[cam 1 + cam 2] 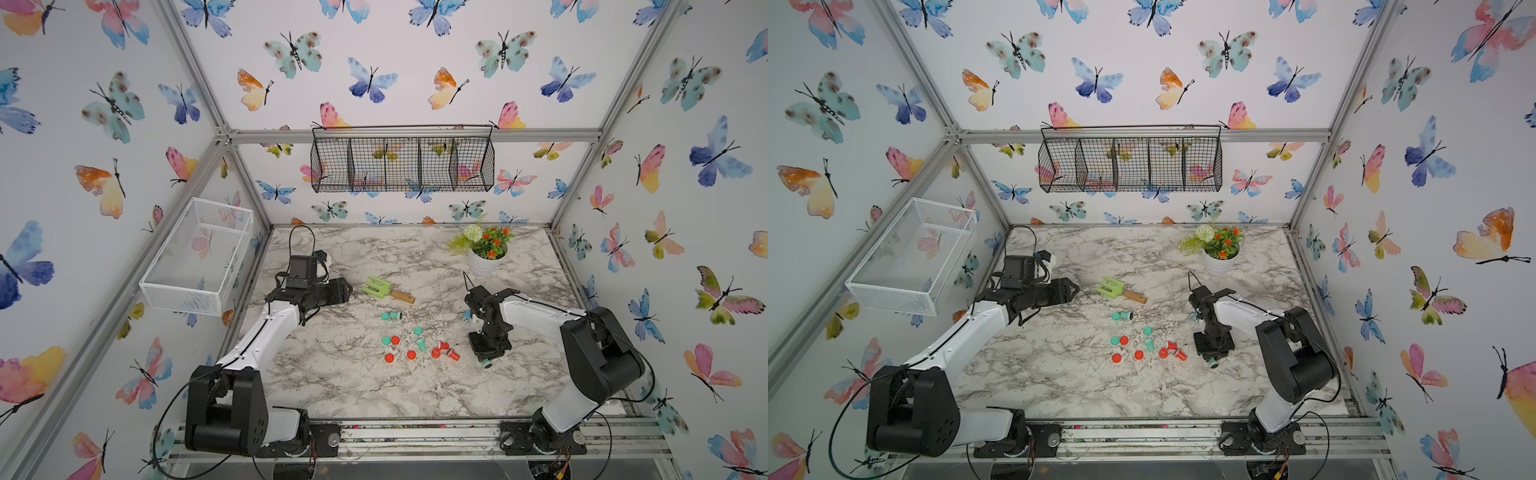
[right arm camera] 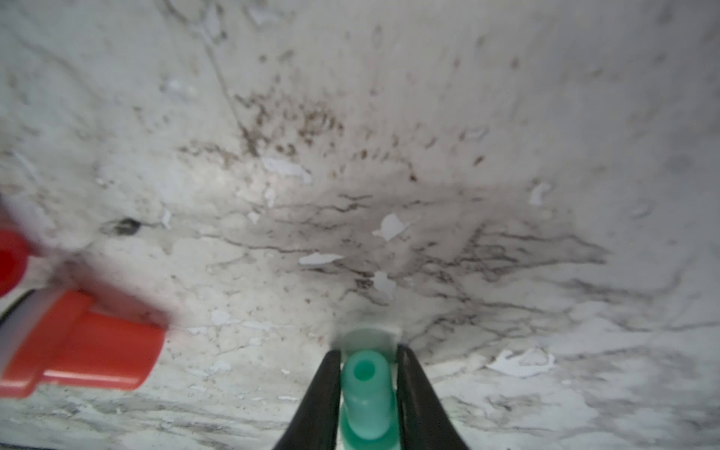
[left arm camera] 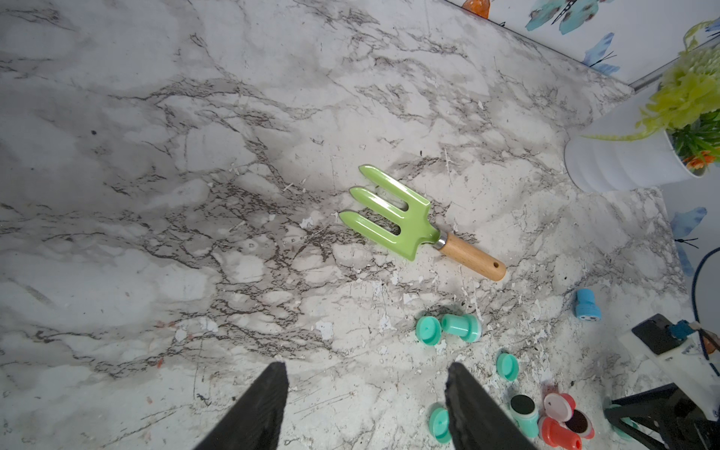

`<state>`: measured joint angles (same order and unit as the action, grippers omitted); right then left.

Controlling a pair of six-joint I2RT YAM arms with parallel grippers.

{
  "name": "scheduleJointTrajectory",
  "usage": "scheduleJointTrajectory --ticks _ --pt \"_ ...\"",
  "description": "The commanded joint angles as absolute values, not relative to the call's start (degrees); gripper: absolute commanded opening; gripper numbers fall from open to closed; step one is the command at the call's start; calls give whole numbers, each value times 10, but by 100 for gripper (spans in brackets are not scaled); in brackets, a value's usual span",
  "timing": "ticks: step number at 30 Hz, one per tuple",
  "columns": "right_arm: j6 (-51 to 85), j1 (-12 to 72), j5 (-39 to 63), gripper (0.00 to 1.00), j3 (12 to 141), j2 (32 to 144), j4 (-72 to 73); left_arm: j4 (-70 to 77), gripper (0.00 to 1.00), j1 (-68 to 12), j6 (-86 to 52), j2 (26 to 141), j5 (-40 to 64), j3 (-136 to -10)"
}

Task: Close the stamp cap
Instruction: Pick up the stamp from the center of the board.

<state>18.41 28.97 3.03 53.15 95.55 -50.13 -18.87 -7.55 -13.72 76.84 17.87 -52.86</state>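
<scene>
Right gripper point(image 2: 368, 352) has its two black fingers pressed against either side of the teal stamp point(image 2: 366, 389), clasping it by the narrow stem. It is down near the table point(image 1: 374, 395) toward the right-hand front, just right of the scattered cluster of stamps and caps. Left gripper point(image 3: 366, 368) hangs spread and empty over the far left of the table, near the green garden fork point(image 3: 393, 214), taking no part. We judge the task barely past its first step: a stamp is gripped, but we can make out no cap on it, and neither gripper carries one. What remains, as we read it, is to bring this stamp to a matching cap, such as the loose teal cap point(image 1: 417, 331) in the cluster, line the two up and press them together. The stamp is a small mint-teal plastic piece, a slim round stem with a dimple in its end, widening to a broader collar. In both top views its round end peeks out beneath the gripper with a dark centre, probably the bare pad, though too small to be sure. A red stamp point(image 2: 85, 343) lies on its side nearby.
</scene>
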Motion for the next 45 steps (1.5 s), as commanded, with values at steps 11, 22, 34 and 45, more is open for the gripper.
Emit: scheduleJointTrajectory --ticks 11,22,34,45 --pt "175 294 34 14 541 974 -489 -188 67 -73 -132 767 178 -530" --pt "271 294 114 10 588 831 -371 -131 67 -167 -140 713 179 -526" --pt "653 295 274 10 477 716 56 37 65 -359 -121 605 110 -498" --pt "824 395 129 10 471 685 211 215 60 -395 -95 537 130 -416"
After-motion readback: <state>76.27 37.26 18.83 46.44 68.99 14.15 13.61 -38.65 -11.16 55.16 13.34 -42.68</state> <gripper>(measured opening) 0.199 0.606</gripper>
